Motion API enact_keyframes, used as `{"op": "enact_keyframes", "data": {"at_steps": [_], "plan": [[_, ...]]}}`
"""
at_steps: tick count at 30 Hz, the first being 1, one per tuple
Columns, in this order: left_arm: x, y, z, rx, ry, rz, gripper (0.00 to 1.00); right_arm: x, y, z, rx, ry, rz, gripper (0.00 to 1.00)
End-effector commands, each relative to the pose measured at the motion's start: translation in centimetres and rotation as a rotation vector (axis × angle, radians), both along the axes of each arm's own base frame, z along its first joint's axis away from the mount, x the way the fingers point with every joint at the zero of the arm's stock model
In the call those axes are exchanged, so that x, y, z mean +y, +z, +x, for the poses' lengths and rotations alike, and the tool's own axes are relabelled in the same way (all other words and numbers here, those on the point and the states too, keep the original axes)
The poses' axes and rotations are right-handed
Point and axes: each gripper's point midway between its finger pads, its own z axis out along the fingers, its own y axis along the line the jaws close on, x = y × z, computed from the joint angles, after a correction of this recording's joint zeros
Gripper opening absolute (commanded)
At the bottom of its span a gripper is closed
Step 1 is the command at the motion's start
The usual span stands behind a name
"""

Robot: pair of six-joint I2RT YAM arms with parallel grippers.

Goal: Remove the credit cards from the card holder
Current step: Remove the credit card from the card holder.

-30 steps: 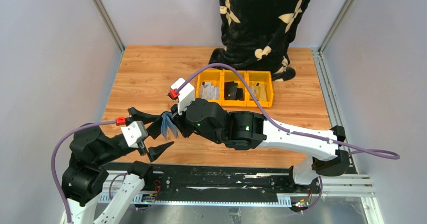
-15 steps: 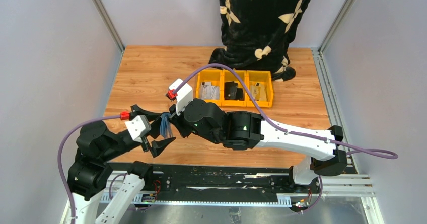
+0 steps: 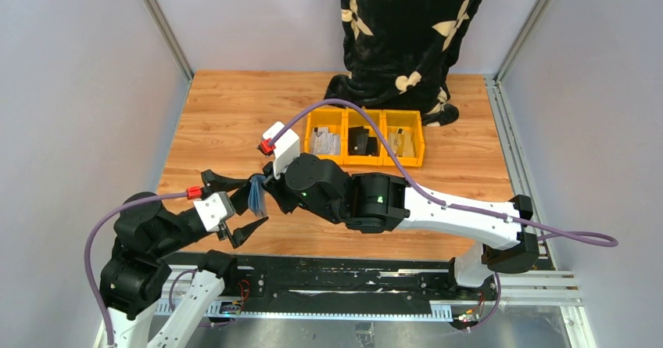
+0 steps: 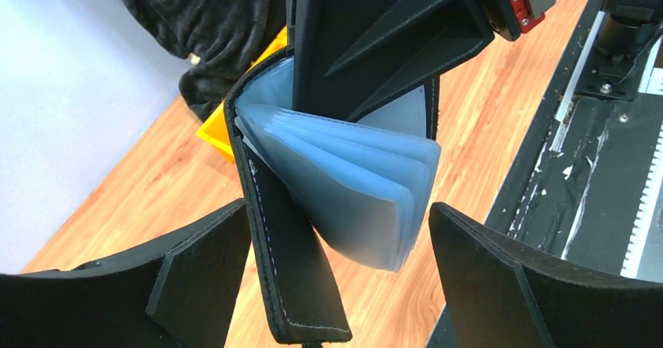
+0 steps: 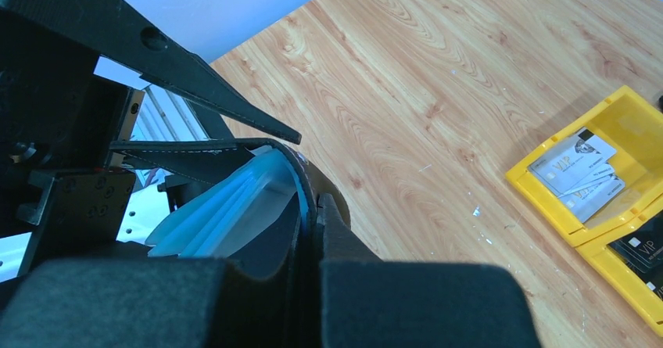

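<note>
Above wooden table (image 3: pixel 219 113), right fingers (image 4: pixel 367 43) clamp card holder (image 4: pixel 289 285).

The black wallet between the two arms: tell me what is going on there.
The right gripper is shut on one cover of the card holder and holds it open above the table, so its blue sleeves fan out. The left gripper is open, with one finger on each side of the sleeves, gripping nothing. No card shows coming out yet. A few pale cards lie in a yellow bin farther back.
</note>
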Motion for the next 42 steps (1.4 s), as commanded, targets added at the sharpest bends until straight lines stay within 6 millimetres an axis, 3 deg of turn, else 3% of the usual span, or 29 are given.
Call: {"op": "enact_keyframes", "data": {"at_steps": [1,15,21,31,42], "plan": [[0.0,0.6,-0.8,-0.038,-0.029,0.017,0.93,-0.7,2.1,-0.5,-0.015,0.009,0.042,0.00],[-0.2,1.6,-0.2,-0.018,-0.008,-0.030,0.96,-0.7,2.2,-0.8,-0.006,0.015,0.043,0.00],[-1.3,0.6,-0.8,0.065,-0.077,-0.061,0.98,-0.4,2.2,-0.7,-0.009,0.010,0.040,0.00],[1.0,1.0,1.9,-0.048,0.104,-0.021,0.88,-0.4,2.3,-0.8,-0.011,0.009,0.039,0.00],[1.5,2.0,2.0,-0.084,0.143,-0.054,0.88,-0.9,2.4,-0.8,-0.015,0.005,0.044,0.00]]}}
